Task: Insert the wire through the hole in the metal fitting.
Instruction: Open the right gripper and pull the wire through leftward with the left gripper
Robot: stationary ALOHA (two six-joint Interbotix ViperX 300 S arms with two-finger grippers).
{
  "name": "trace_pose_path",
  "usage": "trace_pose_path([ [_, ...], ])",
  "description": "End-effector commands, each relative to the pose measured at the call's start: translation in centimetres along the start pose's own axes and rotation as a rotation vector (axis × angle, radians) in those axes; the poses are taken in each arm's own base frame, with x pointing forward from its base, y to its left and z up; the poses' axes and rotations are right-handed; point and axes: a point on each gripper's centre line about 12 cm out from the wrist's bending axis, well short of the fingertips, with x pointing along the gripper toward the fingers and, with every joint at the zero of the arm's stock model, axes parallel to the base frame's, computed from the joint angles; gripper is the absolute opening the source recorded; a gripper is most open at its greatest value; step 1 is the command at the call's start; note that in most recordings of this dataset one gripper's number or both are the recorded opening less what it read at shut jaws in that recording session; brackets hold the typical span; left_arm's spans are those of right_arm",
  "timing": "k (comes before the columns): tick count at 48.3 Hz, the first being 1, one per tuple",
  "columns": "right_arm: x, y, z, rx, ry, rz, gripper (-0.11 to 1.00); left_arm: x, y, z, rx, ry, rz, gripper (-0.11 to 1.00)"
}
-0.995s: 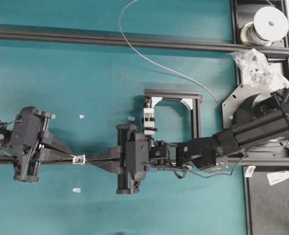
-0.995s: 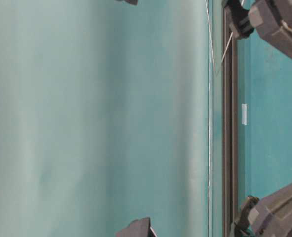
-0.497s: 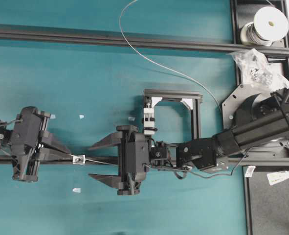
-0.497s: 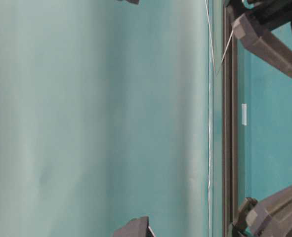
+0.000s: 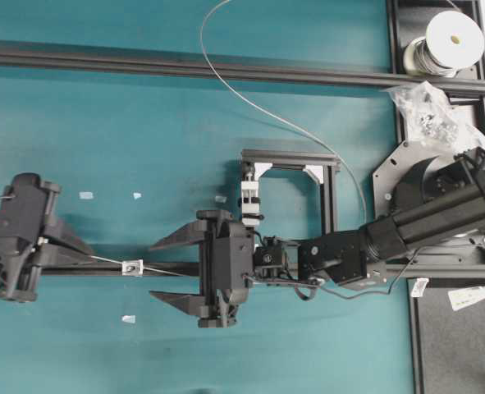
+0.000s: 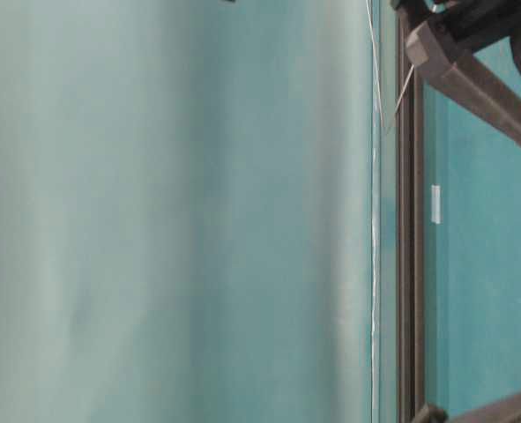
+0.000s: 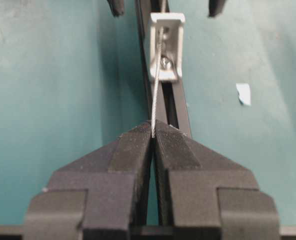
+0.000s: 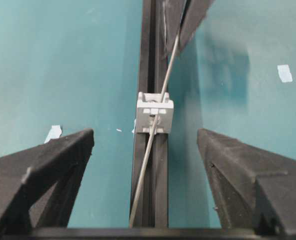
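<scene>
Since a second ago, left gripper (image 5: 84,254) pulled back leftward, right gripper (image 5: 167,269) went from pressed together to spread. Left jaws pinch the wire (image 7: 156,92) end. Wire passes through the hole (image 8: 155,119) in the metal fitting (image 5: 131,267) on the black rail (image 5: 86,268), midway between grippers. Right fingers (image 8: 47,165) wide apart, touching nothing.

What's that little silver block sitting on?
The metal fitting sits on a black rail running across the teal table. The wire passes through it. Its underside is hidden.
</scene>
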Motion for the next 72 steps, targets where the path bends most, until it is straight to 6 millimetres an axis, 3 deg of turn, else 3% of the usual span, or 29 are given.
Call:
trace_pose_path([
  [1, -0.3, 0.4, 1.4, 0.009, -0.037, 0.015, 0.93, -1.0, -0.4, 0.8, -0.009, -0.02, -0.012, -0.1],
  [35, -0.3, 0.4, 1.4, 0.01, -0.037, 0.015, 0.92, -7.2, -0.7, -1.5, -0.044, 0.038, -0.036, -0.1],
  [65, -0.3, 0.5, 1.5, 0.012, -0.041, 0.016, 0.92, -6.9, -0.7, -2.1, -0.036, 0.103, -0.027, -0.1],
  [72, -0.3, 0.5, 1.5, 0.012, -0.041, 0.016, 0.92, -6.8, -0.6, -2.0, -0.039, 0.1, -0.024, -0.01],
])
